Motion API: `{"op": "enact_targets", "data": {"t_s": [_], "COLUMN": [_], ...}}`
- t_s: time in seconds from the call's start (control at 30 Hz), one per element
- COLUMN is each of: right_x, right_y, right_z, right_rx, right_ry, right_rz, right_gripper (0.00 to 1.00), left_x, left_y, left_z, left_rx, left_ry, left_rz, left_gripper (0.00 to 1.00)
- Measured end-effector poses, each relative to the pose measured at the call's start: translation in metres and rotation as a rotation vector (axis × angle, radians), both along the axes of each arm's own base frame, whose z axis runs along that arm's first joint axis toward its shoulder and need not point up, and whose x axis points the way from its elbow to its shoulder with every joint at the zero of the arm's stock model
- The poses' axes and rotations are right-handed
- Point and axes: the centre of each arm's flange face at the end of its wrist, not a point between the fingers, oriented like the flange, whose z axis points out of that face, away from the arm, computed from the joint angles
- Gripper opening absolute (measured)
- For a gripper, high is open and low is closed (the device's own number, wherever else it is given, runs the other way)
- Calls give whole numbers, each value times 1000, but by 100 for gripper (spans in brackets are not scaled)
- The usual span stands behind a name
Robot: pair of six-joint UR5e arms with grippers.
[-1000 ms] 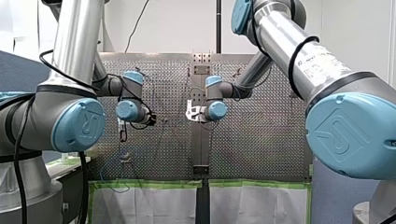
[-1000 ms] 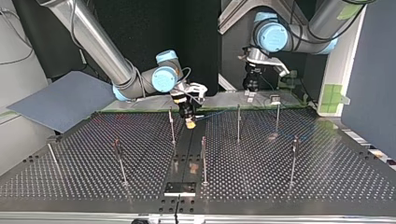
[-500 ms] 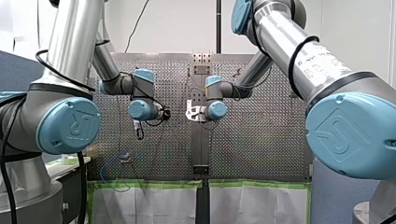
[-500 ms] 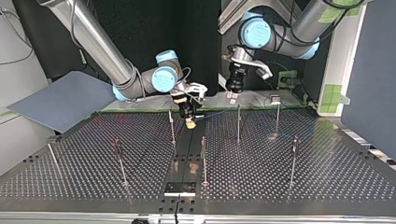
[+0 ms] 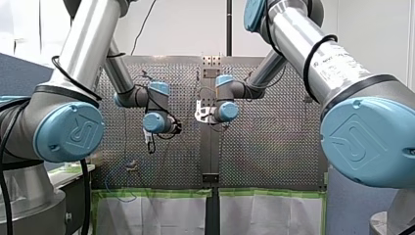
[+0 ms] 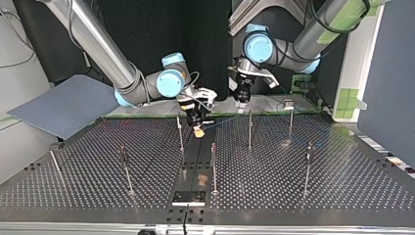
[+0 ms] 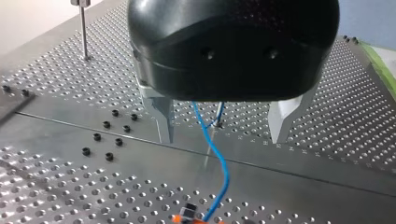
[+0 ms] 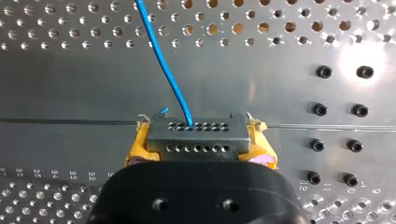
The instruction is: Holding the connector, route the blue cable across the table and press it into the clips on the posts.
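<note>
Swung centreward, my left gripper (image 7: 219, 139) gapes astride the blue cable (image 7: 223, 164); my right gripper (image 8: 200, 157) clamps its connector (image 8: 196, 133).

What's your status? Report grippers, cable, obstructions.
Right gripper shut on connector. Left gripper open, cable seen between its fingers. Posts stand close to both grippers.

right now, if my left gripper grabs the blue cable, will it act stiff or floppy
Likely floppy: the blue cable is thin and curves loosely ahead of my open left gripper. Probably light, so it should trail the connector that my right gripper holds.
</note>
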Motion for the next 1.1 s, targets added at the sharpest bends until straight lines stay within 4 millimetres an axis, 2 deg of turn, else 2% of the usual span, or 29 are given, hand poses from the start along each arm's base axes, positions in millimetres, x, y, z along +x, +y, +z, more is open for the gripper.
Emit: {"op": "enact_targets", "data": {"t_s": [0.47,0.8,1.1], "right_x": [2,3,2], "right_y": [3,4,3], "right_z": [1,1,1], "right_rx": [1,3,3], "right_ry": [-3,-4,-4], "right_rz": [5,7,4], "right_gripper": [0,0,0], "left_x": [12,47,68], "left_y": [-15,-20,-27], "left_z": [6,-10,5], "left_rx": [-41,-50,-75], "left_ry": [-14,4,-22], "left_rz": [-31,32,36], "left_gripper": [100,100,100]}}
